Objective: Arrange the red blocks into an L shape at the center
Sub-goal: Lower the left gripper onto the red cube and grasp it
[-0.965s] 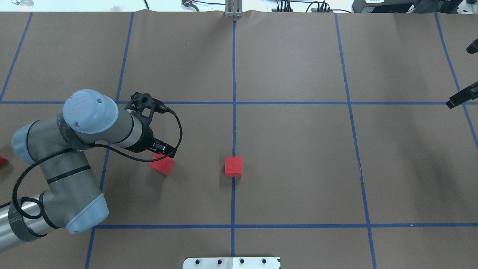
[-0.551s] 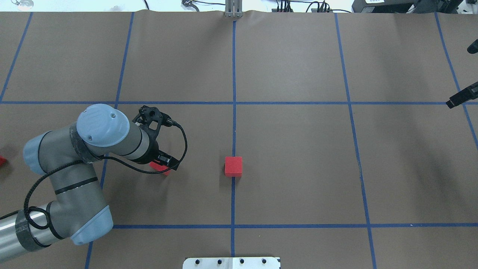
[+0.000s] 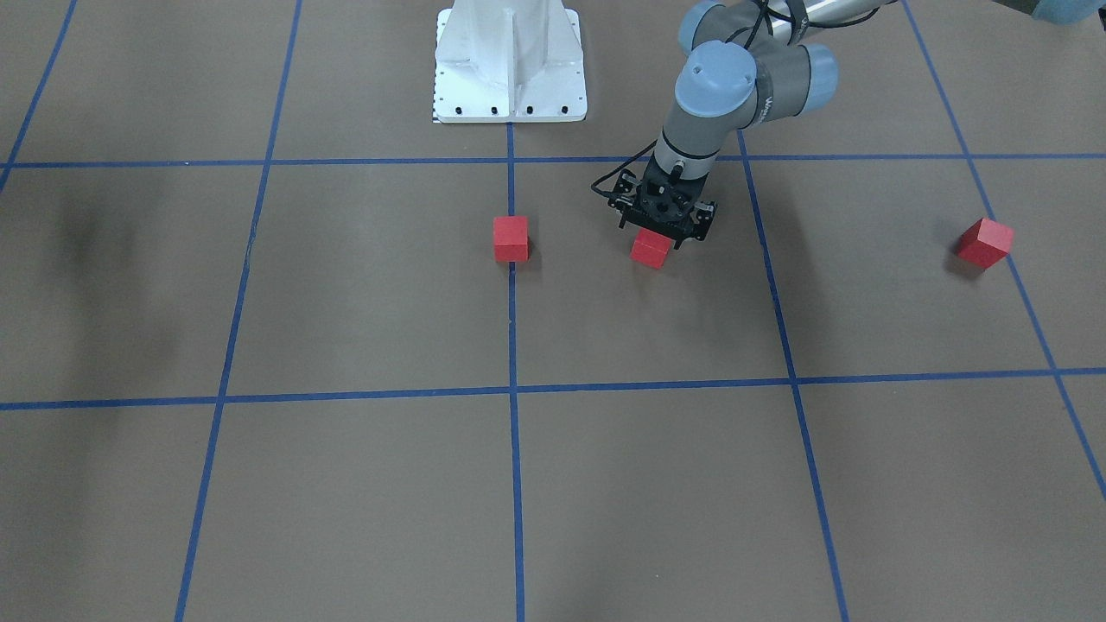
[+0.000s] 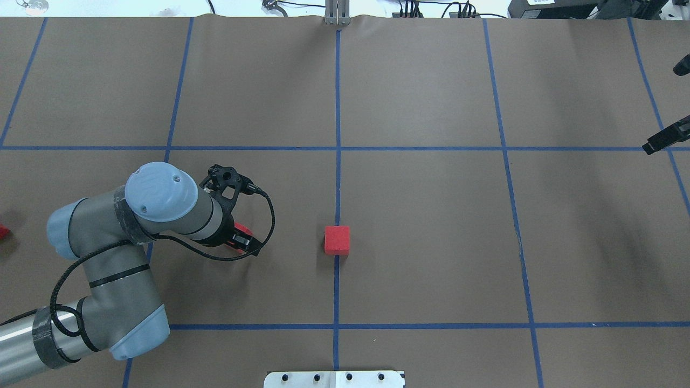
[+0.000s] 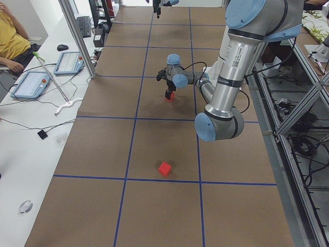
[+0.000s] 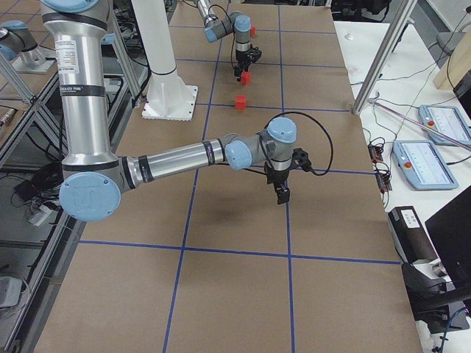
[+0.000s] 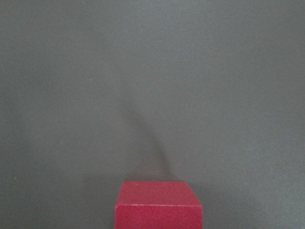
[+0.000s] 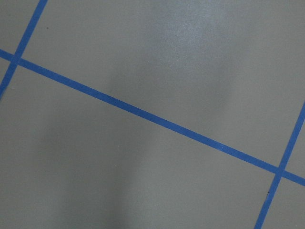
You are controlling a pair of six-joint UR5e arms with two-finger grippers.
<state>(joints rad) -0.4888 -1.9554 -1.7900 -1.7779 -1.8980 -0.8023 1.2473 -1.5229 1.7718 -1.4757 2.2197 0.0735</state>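
Exterior front-facing view: one red block is seen on the centre grid line of the tabletop, where the L is to be formed. A second red block is found near it, toward the robot's left, by all appearances resting on the tabletop, with the left gripper lowered directly over it. Its fingers are wide apart, not yet clamped on the block. The third red block lies well apart, farther to the robot's left, and is turned at an angle to the grid. The right gripper is held above a blue grid line, far from all three blocks, and its fingers are wide apart too. The task is judged to be at an early stage. One block may be counted as placed and no two are touching. Two blocks are yet to be brought in and set against it, one in line and one at a right angle.
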